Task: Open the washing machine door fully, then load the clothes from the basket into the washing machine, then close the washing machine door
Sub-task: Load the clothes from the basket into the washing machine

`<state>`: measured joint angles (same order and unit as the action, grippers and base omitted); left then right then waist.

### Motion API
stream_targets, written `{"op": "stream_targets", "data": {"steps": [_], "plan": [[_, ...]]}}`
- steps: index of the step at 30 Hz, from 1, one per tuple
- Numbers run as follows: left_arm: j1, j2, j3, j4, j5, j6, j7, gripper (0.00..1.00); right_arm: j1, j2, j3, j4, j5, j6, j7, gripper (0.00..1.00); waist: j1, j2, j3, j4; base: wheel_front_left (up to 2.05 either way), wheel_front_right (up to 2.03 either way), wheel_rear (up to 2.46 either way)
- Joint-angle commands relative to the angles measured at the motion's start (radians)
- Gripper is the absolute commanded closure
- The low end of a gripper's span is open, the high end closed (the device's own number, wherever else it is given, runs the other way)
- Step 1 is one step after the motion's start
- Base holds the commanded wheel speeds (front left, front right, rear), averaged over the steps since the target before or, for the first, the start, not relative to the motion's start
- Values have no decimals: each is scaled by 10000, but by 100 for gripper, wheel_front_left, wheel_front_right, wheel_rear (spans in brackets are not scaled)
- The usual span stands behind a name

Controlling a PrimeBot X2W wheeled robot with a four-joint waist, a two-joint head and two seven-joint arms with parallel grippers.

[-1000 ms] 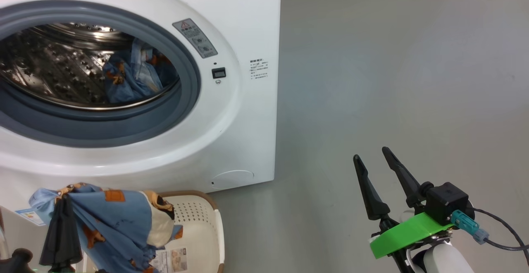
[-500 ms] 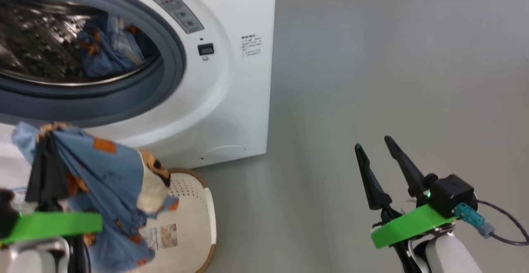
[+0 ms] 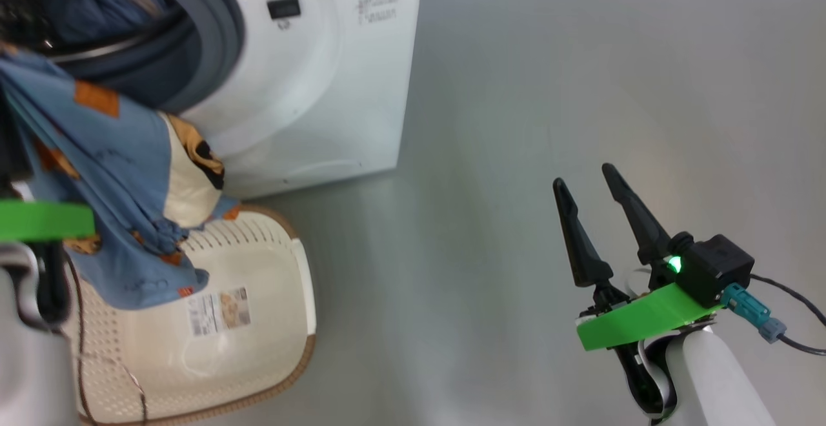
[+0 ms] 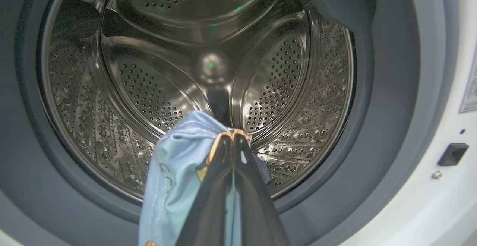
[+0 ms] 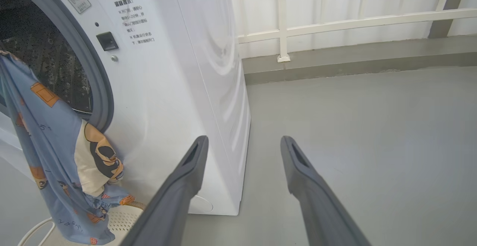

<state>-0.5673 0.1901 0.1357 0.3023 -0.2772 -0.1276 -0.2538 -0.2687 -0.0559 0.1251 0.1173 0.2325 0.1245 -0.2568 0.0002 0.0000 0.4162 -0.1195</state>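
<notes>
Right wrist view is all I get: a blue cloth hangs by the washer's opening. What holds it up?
Observer: The left pincer is shut on the cloth, pinching its top fold.
Operator: Where is that pincer aimed?
Observer: Straight into the steel drum. The drum's perforated back wall shows past the cloth in the left wrist view.
Operator: Is anything left in the basket below?
Observer: From the head, the basket shows a bare bottom with a label on it. The cloth's hem hangs over its left part, so I cannot tell what lies under there.
</notes>
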Motion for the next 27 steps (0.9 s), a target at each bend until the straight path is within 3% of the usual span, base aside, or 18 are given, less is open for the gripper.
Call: {"op": "stream_targets", "data": {"steps": [1,15,27], "plan": [[-496,547,188,-61,-14,-29,-80,100,-119,57,286,-308,92,62,-49,0,-2,0,816,-139,0,0,0],[-3229,1436,-419,1948,-160,-30,43,100,-478,57,336,-428,377,62,-49,0,-2,0,2273,-373,0,0,0],[-5885,2158,-1427,3319,-225,-30,1191,100,-732,57,505,-519,766,62,-49,0,-2,0,3350,-676,0,0,0]]}}
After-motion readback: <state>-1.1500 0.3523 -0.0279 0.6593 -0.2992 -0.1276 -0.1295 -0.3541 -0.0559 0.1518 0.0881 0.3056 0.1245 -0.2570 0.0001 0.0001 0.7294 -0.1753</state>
